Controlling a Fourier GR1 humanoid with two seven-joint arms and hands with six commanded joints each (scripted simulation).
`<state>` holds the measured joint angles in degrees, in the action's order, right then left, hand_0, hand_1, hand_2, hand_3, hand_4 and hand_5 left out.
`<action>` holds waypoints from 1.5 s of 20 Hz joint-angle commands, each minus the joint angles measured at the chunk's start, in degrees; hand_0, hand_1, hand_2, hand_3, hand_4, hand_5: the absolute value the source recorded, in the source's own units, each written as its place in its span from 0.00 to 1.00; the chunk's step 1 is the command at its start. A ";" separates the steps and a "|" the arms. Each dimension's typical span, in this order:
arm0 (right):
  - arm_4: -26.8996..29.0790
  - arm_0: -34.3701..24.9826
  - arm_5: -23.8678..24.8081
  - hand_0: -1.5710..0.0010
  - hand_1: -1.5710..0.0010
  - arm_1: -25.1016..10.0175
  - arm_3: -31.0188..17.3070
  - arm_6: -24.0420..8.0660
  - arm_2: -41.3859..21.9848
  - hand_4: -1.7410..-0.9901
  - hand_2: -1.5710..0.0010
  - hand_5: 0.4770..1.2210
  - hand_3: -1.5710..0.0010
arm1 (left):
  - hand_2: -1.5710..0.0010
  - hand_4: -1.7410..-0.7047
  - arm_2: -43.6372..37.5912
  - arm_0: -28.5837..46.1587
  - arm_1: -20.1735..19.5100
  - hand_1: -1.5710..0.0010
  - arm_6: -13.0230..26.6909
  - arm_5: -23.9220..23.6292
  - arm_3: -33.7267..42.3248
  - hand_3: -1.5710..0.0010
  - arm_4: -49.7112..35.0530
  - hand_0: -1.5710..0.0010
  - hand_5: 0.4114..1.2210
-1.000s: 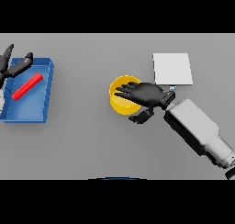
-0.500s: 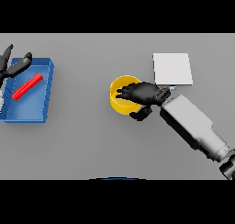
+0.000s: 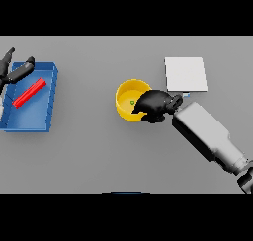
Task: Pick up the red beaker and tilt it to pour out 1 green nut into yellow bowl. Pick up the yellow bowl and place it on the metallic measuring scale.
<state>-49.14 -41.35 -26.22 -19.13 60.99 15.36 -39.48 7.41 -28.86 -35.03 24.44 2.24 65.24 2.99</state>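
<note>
The yellow bowl [image 3: 126,98] sits mid-table with a small green nut [image 3: 132,102] inside. My right hand [image 3: 156,104] covers its right rim, fingers curled over the edge and thumb against the outer wall. The metallic measuring scale [image 3: 185,73], a pale square plate, lies just behind and to the right of that hand. The red beaker [image 3: 28,93] lies on its side in the blue tray [image 3: 29,126] at the far left. My left hand [image 3: 13,71] hovers at the tray's far left corner with its fingers spread, holding nothing.
The blue tray's raised walls border the table's left side. My right forearm [image 3: 207,136] stretches diagonally from the lower right toward the bowl.
The right hand's fingers have curled from a spread pose over the bowl into a grip on its right rim. The bowl has shifted slightly to the left and back, and the left hand has stayed put.
</note>
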 commanded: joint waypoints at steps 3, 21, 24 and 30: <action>0.26 0.08 -1.43 0.08 0.08 -0.84 1.12 -1.17 0.04 0.06 0.15 0.96 0.25 | 1.00 0.92 -0.25 0.00 -0.24 1.00 -0.11 0.21 0.25 1.00 -0.31 1.00 0.37; 4.44 -1.27 -8.15 0.02 0.00 -7.21 13.83 -12.63 6.98 0.00 0.05 1.00 0.24 | 1.00 0.90 -0.85 -1.00 0.02 1.00 0.67 0.76 0.16 1.00 -1.52 1.00 0.37; 4.46 -2.94 -5.05 0.01 0.00 -9.45 11.10 -10.87 9.29 0.00 0.03 1.00 0.26 | 1.00 0.88 -1.35 0.49 -0.35 1.00 1.57 0.65 1.99 1.00 -2.44 1.00 0.39; 2.90 -5.27 2.23 0.00 0.00 -11.26 1.49 -9.36 11.78 0.00 0.01 1.00 0.26 | 1.00 0.86 -1.22 0.25 -0.09 1.00 3.80 0.34 3.44 1.00 -2.79 1.00 0.42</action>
<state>-46.25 -46.60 -24.01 -30.39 62.46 5.78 -27.70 6.21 -28.61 -35.10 28.19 2.61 68.69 0.18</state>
